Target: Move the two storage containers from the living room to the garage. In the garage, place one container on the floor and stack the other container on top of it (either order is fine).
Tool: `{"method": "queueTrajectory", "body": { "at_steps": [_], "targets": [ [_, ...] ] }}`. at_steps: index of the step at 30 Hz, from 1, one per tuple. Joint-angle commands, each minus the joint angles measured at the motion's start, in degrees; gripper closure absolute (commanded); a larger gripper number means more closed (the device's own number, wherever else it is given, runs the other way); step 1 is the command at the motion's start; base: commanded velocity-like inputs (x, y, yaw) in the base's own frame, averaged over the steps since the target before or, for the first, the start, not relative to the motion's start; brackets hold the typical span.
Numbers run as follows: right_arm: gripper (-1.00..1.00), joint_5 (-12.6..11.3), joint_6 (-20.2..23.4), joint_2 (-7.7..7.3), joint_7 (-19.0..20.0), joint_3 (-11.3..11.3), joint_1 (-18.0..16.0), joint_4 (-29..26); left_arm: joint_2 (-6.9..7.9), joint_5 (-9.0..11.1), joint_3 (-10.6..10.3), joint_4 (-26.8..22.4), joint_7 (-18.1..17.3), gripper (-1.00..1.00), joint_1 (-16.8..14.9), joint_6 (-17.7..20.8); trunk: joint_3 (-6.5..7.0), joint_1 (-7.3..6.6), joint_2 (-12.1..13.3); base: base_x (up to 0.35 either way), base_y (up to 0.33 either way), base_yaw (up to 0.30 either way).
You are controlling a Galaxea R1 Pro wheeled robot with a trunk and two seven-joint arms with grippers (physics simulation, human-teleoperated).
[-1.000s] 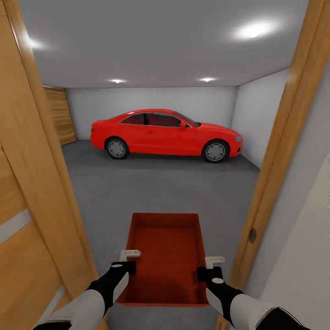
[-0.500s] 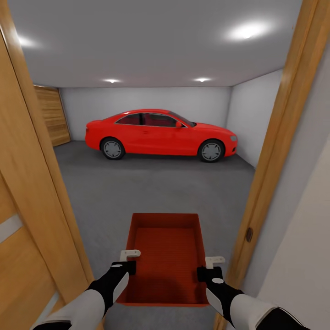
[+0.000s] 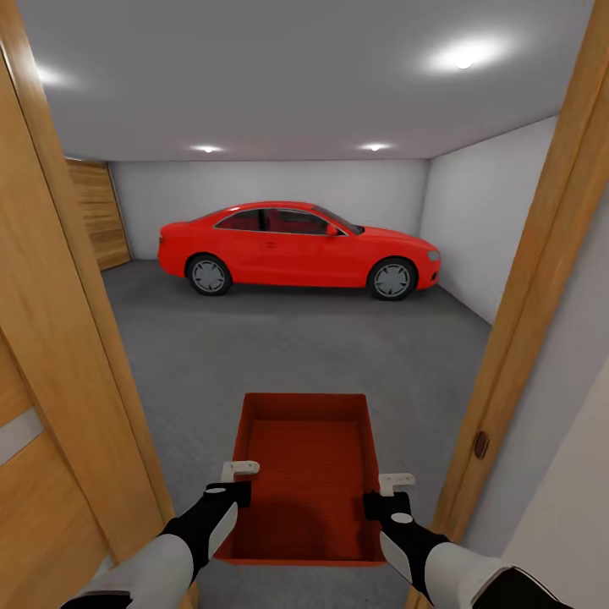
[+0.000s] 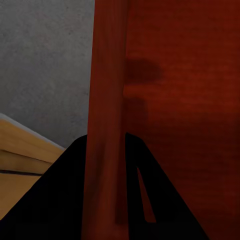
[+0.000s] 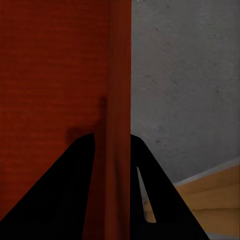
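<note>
One orange-red storage container (image 3: 304, 474) hangs open-topped and empty in front of me, carried between both arms in a doorway. My left gripper (image 3: 239, 480) is shut on its left wall (image 4: 107, 125), the dark fingers (image 4: 60, 200) straddling the thin wall. On the opposite wall (image 5: 119, 100) my right gripper (image 3: 387, 493) is shut the same way. Beyond the doorway lies the garage with its dark grey concrete floor (image 3: 296, 347).
A red car (image 3: 300, 247) is parked across the far end of the garage. Wooden door frames stand close on both sides, the left one (image 3: 76, 321) and the right one (image 3: 529, 288). A plank-panelled door (image 3: 97, 211) is at the far left.
The view has shifted as the base rolls through the doorway; the right frame has slid outward. The container and both grippers keep their hold and position relative to me.
</note>
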Motion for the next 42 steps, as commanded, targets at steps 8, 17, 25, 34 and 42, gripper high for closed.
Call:
{"method": "queueTrajectory", "body": {
  "at_steps": [8, 17, 25, 34, 42],
  "targets": [
    [1.00, -0.72, -0.18, -0.47, -0.37, -0.13, 0.01, 0.07, 0.23, -0.83, 0.51, -0.25, 0.34, 1.00, -0.02, 0.39, -0.02, 0.02, -0.05, 0.001, 0.001, 0.000],
    [1.00, -0.72, -0.19, -0.47, -0.37, -0.13, 0.01, 0.07, 0.23, -0.83, 0.51, -0.27, 0.34, 1.00, -0.02, 0.39, -0.02, 0.02, -0.05, 0.000, 0.000, 0.000],
    [1.00, -0.72, -0.18, -0.48, -0.37, -0.13, 0.01, 0.07, 0.23, -0.83, 0.52, -0.25, 0.34, 1.00, -0.02, 0.39, -0.02, 0.02, -0.05, 0.000, 0.000, -0.082],
    [1.00, -0.72, -0.18, -0.47, -0.37, -0.13, 0.01, 0.07, 0.23, -0.83, 0.51, -0.28, 0.34, 1.00, -0.02, 0.39, -0.02, 0.02, -0.05, 0.000, 0.000, -0.041],
    [1.00, -0.72, -0.18, -0.51, -0.37, -0.13, 0.01, 0.07, 0.23, -0.83, 0.52, -0.29, 0.34, 1.00, -0.02, 0.39, -0.02, 0.02, -0.05, 0.001, 0.000, -0.002]
  ]
}}
